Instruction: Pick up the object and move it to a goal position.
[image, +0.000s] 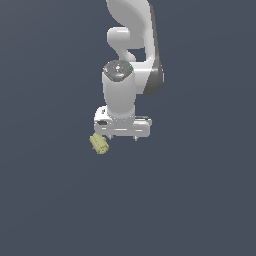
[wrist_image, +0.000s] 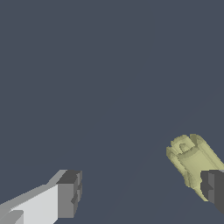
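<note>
Your gripper (wrist_image: 142, 192) has its fingers (wrist_image: 70, 194) spread wide and holding nothing. The object (image: 99, 144) lies on the tabletop (image: 200, 200), touching or just beside one finger, not between them. I think you should center over it before closing.

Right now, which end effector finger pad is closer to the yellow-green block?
The dark pad overlapping the yellow-green block in the wrist view, toward the exterior view's left of the end effector. The other pad, on its white finger, stands well clear.
</note>
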